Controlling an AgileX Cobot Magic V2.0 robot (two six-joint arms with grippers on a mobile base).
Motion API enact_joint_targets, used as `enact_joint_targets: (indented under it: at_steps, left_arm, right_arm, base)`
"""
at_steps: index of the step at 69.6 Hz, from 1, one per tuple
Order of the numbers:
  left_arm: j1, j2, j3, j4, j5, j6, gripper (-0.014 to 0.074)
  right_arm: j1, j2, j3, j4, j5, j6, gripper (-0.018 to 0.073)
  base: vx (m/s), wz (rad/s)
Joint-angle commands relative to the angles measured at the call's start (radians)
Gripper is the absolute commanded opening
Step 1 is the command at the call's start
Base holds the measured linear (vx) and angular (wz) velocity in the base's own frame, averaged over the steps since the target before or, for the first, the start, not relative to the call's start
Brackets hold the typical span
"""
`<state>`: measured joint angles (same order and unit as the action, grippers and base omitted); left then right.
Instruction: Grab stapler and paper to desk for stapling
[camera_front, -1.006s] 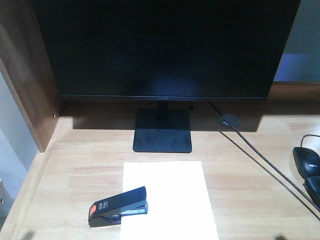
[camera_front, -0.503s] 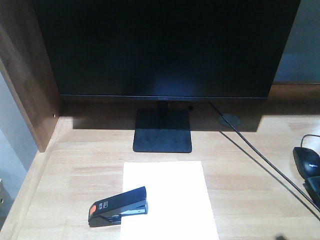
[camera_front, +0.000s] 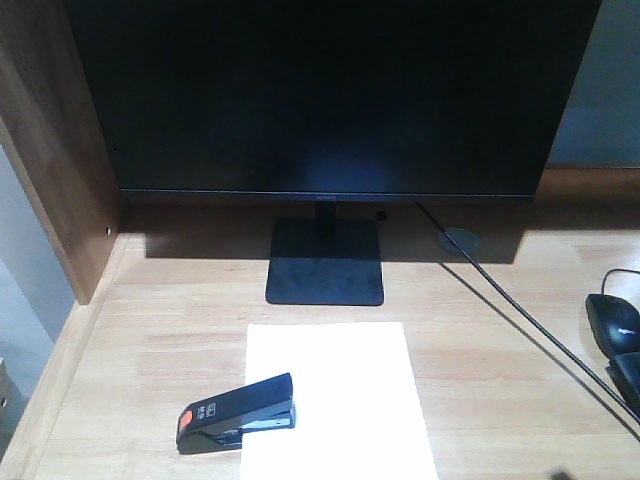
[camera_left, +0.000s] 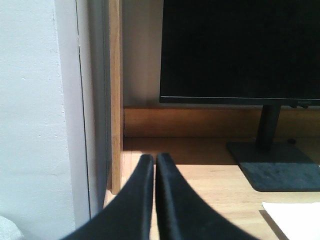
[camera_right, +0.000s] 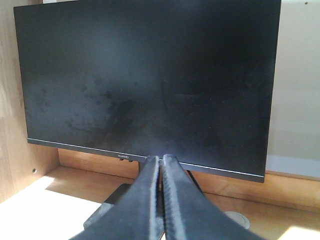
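The black stapler (camera_front: 237, 412) with its orange-red patch lies on the desk (camera_front: 150, 340), its right end resting on the left edge of the white paper (camera_front: 340, 400). The sheet lies flat in front of the monitor stand. Neither gripper appears in the front view. My left gripper (camera_left: 154, 157) is shut with nothing in it, low over the desk's left side beside the wooden side panel (camera_left: 116, 95); a corner of the paper (camera_left: 295, 220) shows at its lower right. The right gripper (camera_right: 161, 159) is shut and empty, pointing at the monitor (camera_right: 150, 80).
A large black monitor (camera_front: 330, 90) on a flat black base (camera_front: 325, 262) fills the back of the desk. A round cable hole (camera_front: 460, 239) and a black cable (camera_front: 530, 325) lie to the right. A black mouse (camera_front: 612, 320) sits at the right edge.
The stapler and the paper have not moved. A faint dark shape at the bottom left edge of the front view has gone.
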<state>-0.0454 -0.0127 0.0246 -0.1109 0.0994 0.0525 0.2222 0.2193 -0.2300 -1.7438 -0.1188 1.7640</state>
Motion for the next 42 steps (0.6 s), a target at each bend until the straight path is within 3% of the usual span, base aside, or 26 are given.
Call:
enact_joint_targets:
  at_steps: [1, 42]
  left_arm:
    - [0.001, -0.015, 0.011, -0.012, -0.083, -0.006, -0.0006]
    - [0.001, -0.015, 0.011, -0.012, -0.083, -0.006, -0.0006]
  right_arm:
    - [-0.004, 0.009, -0.029, -0.022, 0.024, -0.002, -0.0007]
    - [-0.004, 0.009, -0.029, -0.022, 0.024, -0.002, -0.0007]
  base:
    - [0.0, 0.0]
    - [0.0, 0.0]
